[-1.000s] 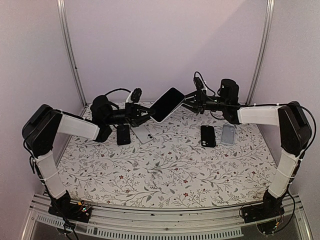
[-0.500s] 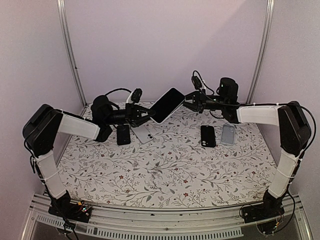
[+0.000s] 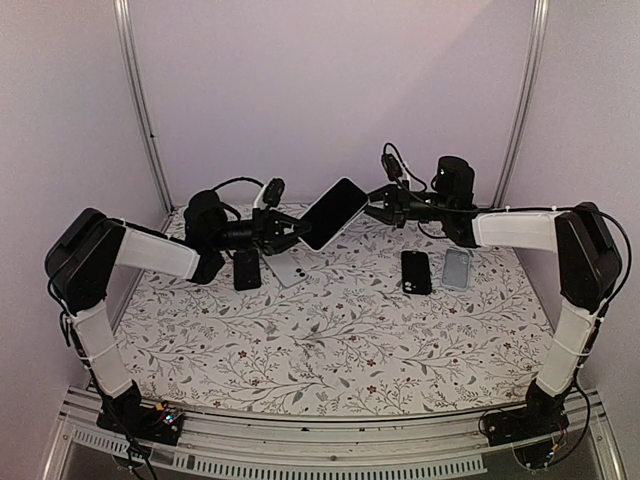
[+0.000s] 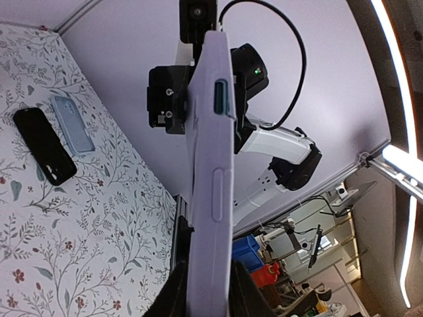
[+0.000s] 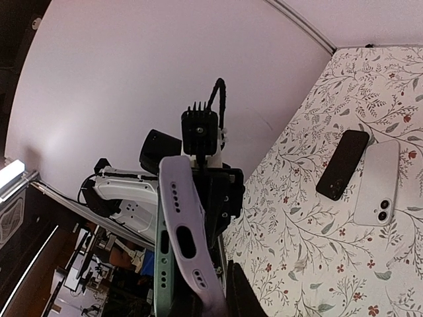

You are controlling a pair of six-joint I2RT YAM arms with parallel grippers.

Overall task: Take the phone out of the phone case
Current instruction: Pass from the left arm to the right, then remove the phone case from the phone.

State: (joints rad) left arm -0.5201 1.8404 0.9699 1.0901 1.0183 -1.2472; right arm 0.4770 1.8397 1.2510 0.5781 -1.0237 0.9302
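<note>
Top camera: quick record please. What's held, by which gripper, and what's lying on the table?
held item: lavender-cased phone, tilted, above the table
left gripper: opening around its lower-left end
right gripper: shut on its upper-right end
on floral-patterned table: black phone-sized slab, white phone lying face down, black case, translucent grey case

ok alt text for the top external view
Two robot arms hold a cased phone tilted in mid-air over a floral table, left tool opening at its lower end, right tool shut on its upper end. On the table below: black handset and white handset at left, dark case and pale case at right.
</note>
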